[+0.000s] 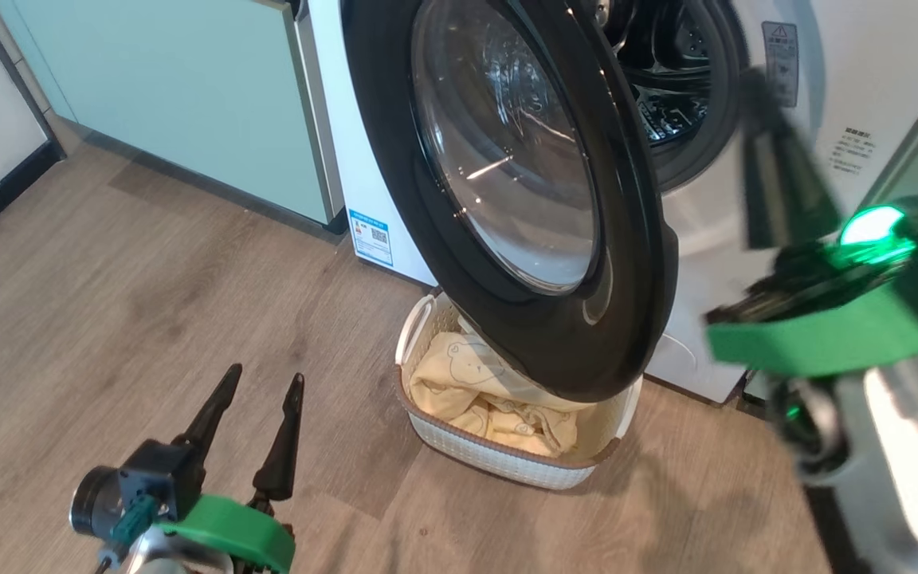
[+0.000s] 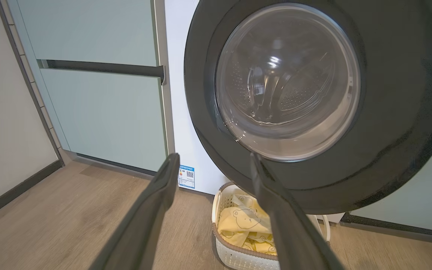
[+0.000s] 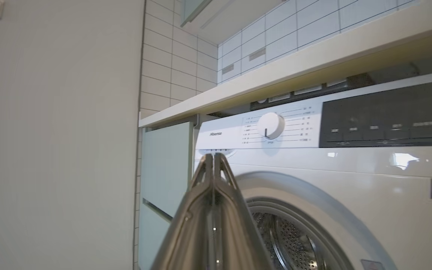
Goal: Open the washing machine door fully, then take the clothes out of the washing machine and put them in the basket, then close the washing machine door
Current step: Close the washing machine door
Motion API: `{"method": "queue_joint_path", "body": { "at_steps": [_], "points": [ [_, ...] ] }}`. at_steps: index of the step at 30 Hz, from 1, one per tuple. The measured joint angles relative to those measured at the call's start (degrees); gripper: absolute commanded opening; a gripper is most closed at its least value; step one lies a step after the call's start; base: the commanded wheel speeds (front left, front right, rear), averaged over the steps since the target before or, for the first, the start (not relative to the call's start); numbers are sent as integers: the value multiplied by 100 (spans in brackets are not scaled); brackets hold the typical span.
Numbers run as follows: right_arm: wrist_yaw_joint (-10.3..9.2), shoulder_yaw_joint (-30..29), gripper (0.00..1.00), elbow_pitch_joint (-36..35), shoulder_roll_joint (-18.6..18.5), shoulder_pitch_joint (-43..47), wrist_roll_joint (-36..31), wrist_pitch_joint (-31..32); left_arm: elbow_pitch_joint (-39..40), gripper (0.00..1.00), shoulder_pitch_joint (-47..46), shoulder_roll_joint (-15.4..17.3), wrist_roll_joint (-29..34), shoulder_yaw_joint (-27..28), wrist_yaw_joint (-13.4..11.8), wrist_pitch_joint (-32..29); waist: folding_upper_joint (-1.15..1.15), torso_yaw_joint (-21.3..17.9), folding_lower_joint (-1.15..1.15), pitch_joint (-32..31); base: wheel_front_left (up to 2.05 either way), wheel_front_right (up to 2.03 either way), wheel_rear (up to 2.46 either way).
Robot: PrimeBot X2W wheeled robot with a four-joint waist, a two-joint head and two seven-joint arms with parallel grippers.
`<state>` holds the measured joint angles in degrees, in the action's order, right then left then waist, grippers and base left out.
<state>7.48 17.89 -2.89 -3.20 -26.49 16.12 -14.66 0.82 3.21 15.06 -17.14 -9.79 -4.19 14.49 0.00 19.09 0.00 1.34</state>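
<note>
Clothes [image 1: 459,375] lie in the basket [image 1: 507,466] on the floor, under the half-open door [image 1: 634,263]. Door hinges at the left of the washing machine [image 1: 714,263]; free edge stands out toward the robot. Right gripper [image 1: 758,104], fingers pressed together, empty, hangs just right of that edge, probably the nearer arm. Left gripper [image 1: 266,373], fingers apart, sits low, facing the door's outer face.

Black door ring [image 1: 634,263]; yellow bear-print clothes [image 1: 475,391]; cream basket [image 1: 507,462].

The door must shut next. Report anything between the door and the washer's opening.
The shut right claw hangs before the washer, just right of the opening, near the door's free edge, possibly in its swing. I see nothing else in that gap.
</note>
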Motion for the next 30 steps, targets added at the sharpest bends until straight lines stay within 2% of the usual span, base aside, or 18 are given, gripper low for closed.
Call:
{"method": "queue_joint_path", "body": {
  "at_steps": [5, 11, 21, 30],
  "points": [
    [0, 689, 0, 0, -3, 159, 12, -3, 13, 100, 7, -2, 0, 4, -1, 9, 0, 15, 0, -12, 0, 0, 0],
    [0, 1189, 0, 548, -29, 733, 205, -2, 33, 100, 13, -13, 2, 16, 0, 14, 0, -4, 0, 54, 0, 0, 0],
    [0, 1394, 0, 1707, -42, 845, 448, 0, 57, 100, 10, -110, 101, 35, 4, 14, 0, -36, 0, 126, 0, 0, 0],
    [0, 1195, 0, 2091, -42, 739, 457, 3, 56, 100, 5, -160, 156, 58, 58, 14, 0, -11, 0, 155, 0, 0, 0]
  ]
}}
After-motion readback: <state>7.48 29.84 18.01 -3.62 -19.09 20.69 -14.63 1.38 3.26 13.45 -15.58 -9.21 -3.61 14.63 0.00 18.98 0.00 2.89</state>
